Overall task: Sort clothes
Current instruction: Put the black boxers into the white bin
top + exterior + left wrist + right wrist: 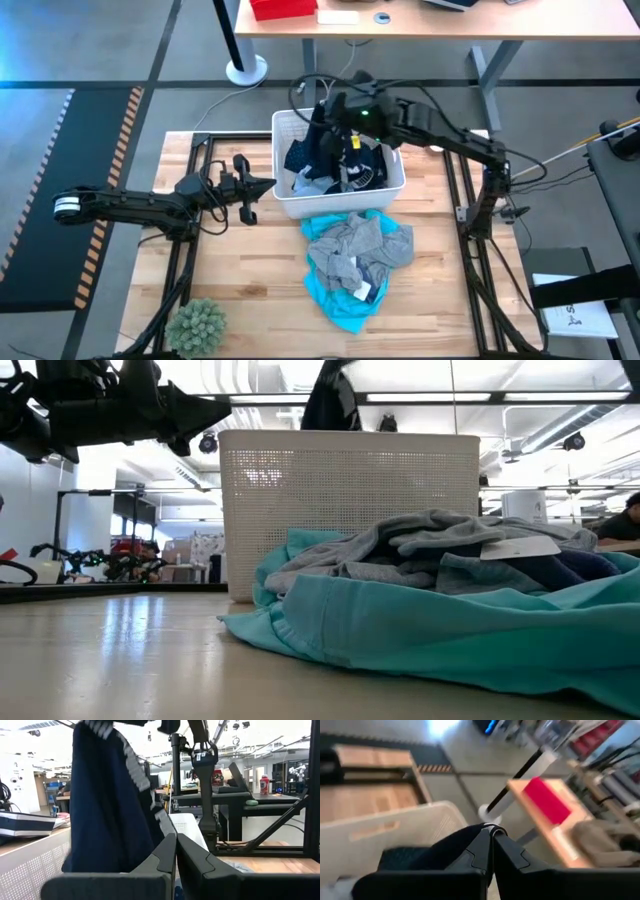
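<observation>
Above the white basket, a navy garment is held pinched in the right end effector, while the left end effector, closed and empty, waits beside the basket; a snagged hem could drag the basket toward the grey-and-turquoise pile.

overhead view down, low level view, both sharing basket

White slotted basket, navy garment with grey-striped trim, grey clothes over turquoise fabric, green succulent.
</observation>
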`<state>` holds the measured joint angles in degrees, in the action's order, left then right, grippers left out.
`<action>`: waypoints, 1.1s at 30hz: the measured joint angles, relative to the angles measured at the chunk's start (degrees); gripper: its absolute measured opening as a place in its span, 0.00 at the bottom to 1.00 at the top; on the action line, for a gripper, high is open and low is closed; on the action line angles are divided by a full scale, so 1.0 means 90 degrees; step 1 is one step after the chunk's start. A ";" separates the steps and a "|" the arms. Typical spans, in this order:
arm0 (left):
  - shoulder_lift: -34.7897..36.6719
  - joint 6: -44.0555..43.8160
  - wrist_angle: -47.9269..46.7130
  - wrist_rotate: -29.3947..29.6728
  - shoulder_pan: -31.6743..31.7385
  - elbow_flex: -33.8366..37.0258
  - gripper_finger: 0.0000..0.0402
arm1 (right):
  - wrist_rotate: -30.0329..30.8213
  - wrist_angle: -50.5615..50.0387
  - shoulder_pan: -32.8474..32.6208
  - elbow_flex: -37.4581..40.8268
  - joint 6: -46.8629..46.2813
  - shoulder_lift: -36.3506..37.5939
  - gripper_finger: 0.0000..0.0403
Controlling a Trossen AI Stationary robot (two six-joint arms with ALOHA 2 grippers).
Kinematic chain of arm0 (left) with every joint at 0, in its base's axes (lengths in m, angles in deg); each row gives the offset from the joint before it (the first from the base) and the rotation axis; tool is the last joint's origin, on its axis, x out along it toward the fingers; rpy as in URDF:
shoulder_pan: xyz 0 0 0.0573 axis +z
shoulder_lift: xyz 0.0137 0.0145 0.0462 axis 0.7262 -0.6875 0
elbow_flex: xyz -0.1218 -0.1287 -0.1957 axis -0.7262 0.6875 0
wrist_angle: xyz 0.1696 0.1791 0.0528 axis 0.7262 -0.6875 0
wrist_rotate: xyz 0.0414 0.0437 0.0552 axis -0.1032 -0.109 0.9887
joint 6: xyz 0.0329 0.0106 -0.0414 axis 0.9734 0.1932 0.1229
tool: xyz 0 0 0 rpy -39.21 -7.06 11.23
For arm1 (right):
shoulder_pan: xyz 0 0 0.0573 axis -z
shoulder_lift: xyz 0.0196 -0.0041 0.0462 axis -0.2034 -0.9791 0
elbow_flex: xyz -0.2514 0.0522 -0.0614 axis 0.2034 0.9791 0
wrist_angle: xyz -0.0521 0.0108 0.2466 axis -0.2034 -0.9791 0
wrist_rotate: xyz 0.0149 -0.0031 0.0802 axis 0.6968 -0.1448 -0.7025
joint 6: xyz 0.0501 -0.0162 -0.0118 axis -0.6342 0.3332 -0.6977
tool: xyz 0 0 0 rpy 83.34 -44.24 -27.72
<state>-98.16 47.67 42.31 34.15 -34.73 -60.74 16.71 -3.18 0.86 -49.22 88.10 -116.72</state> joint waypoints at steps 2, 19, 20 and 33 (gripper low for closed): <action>0.0000 -0.0022 0.0000 0.0000 0.0000 0.0000 0.00 | -0.0290 -0.0168 0.0053 0.0003 -0.0112 -0.0106 0.01; 0.0000 -0.0140 0.0005 0.0000 0.0000 0.0000 0.00 | -0.0625 -0.0432 0.0075 -0.0055 -0.0287 -0.0001 0.43; 0.0000 -0.0140 0.0007 0.0000 0.0000 0.0000 0.00 | -0.0627 -0.0432 0.0075 -0.0095 -0.0287 -0.0001 0.45; 0.0000 -0.0140 -0.0023 0.0002 0.0000 0.0000 0.00 | -0.1470 -0.1695 0.0167 -0.0449 -0.0675 0.0003 0.53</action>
<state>-98.16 46.41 42.10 34.17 -34.73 -60.74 3.47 -18.43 2.37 -53.25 82.03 -116.69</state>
